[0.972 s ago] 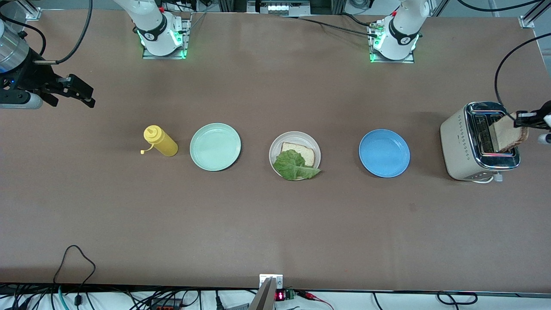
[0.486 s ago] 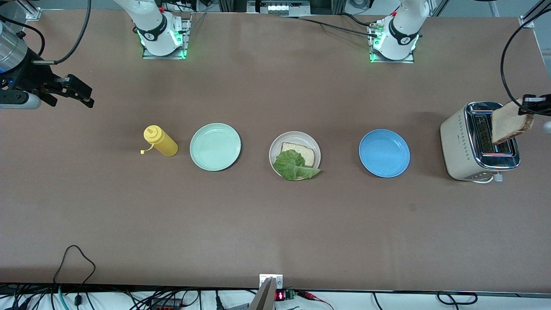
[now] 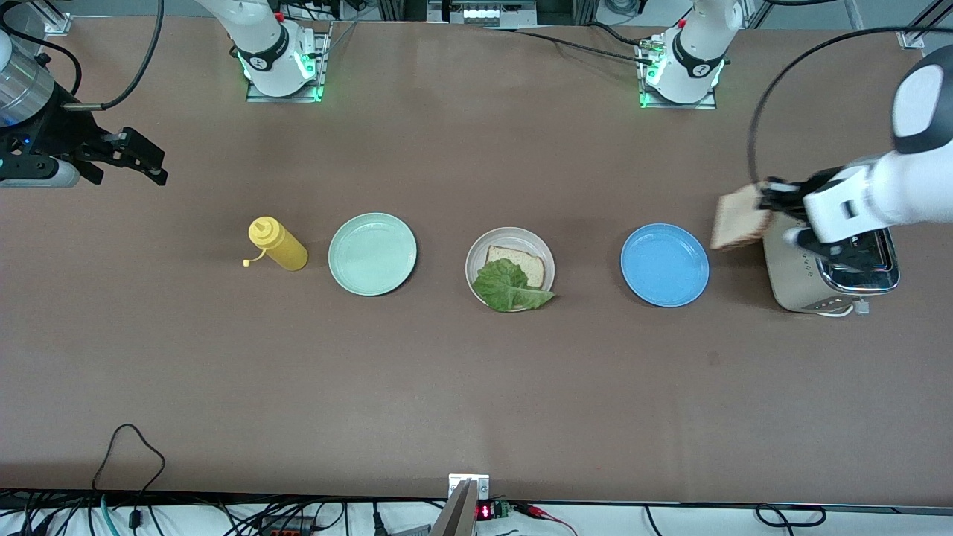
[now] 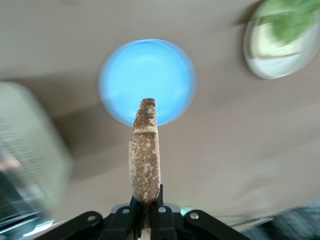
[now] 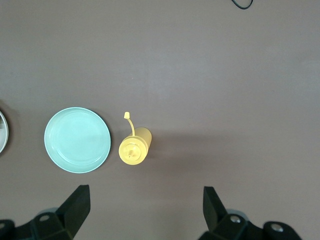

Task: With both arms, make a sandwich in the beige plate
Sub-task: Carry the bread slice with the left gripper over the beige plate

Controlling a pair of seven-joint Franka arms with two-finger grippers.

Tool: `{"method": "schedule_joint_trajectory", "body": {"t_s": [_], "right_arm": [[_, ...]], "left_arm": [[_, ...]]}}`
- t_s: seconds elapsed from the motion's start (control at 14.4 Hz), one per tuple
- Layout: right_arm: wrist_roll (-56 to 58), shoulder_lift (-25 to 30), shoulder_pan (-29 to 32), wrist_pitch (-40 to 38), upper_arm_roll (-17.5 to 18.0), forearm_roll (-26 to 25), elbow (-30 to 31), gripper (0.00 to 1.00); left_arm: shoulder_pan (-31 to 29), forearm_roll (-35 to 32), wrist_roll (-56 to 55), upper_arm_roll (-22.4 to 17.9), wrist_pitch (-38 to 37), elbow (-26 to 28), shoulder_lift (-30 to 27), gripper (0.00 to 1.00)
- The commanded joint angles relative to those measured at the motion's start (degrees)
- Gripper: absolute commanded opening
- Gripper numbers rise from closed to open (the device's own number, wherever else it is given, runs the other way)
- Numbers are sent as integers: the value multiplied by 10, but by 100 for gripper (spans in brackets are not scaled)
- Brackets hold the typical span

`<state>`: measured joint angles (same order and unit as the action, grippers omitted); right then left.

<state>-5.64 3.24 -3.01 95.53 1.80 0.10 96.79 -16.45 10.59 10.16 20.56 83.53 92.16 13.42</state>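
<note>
Yellow squeeze bottle (image 3: 278, 243) beside mint-green plate (image 3: 372, 254); blue plate (image 3: 665, 265) near toaster (image 3: 800, 279), left arm's end.

From high across the table (image 3: 447, 387) we look down and toward the arm bases, taking in its whole length. Our left wrist camera sits close above its gripper (image 4: 146, 220), facing down over the blue plate (image 4: 147, 80), with the beige plate (image 4: 282, 47) at its edge; both plates also lie mid-table in the front view. Our right wrist camera hangs high, looking straight down on the mint-green plate (image 5: 77, 139) and yellow bottle (image 5: 134, 148), which the front view shows toward the right arm's end.
</note>
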Motion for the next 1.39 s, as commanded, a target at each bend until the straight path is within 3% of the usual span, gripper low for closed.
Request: {"method": "schedule_joint_trajectory", "body": {"t_s": [0.0,0.28,0.49,0.76,0.9,1.04,1.32], "right_arm": [[8,6,-5,-2,-3,-8,5,100],[9,7,3,-3,0,-9,5,100],[9,7,33,-2,37,-9,4,100],[10,3,32,4,37,-8,0,100],[14,-25,32,-1,36,-9,-42,100],[24,-45,32,-9,30,-9,-70,100],[26,-41,24,-14,21,-9,-70,100]], "left_arm": [[5,131,-53,2,35,-18,48,0],[16,316,-60,2,127,-1,114,0],[55,391,-50,4,243,39,136,0],[127,454,32,4,349,54,186,0],[149,495,70,4,404,85,191,0],[156,520,119,4,431,114,200,0],[163,636,276,4,436,167,229,0]]}}
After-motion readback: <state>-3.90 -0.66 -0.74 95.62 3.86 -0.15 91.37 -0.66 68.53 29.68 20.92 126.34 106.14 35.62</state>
